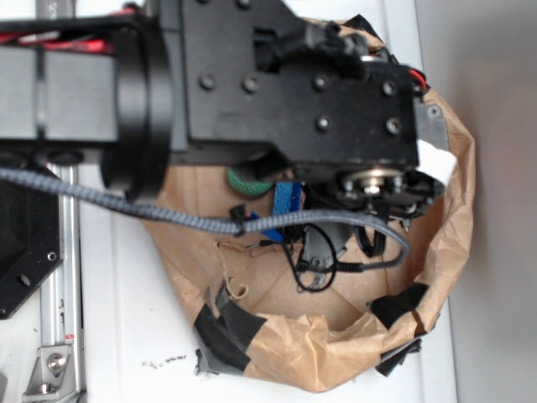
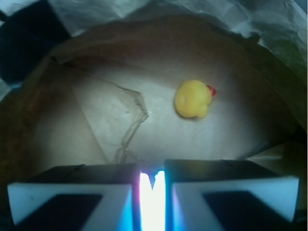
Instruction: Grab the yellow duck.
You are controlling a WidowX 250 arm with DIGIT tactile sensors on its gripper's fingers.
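The yellow duck [image 2: 193, 99] lies on the brown paper floor of the bag in the wrist view, its red beak pointing right. It sits up and to the right of my gripper [image 2: 152, 169] and well apart from it. The two fingers stand almost together, with only a thin bright slit between them and nothing held. In the exterior view the arm covers the bag and the duck is hidden.
A crumpled brown paper bag [image 1: 336, 357] patched with black tape walls in the work area. A green ball [image 1: 247, 181] and a blue sponge [image 1: 288, 198] peek out under the arm. A grey braided cable [image 1: 168, 214] crosses the bag's opening.
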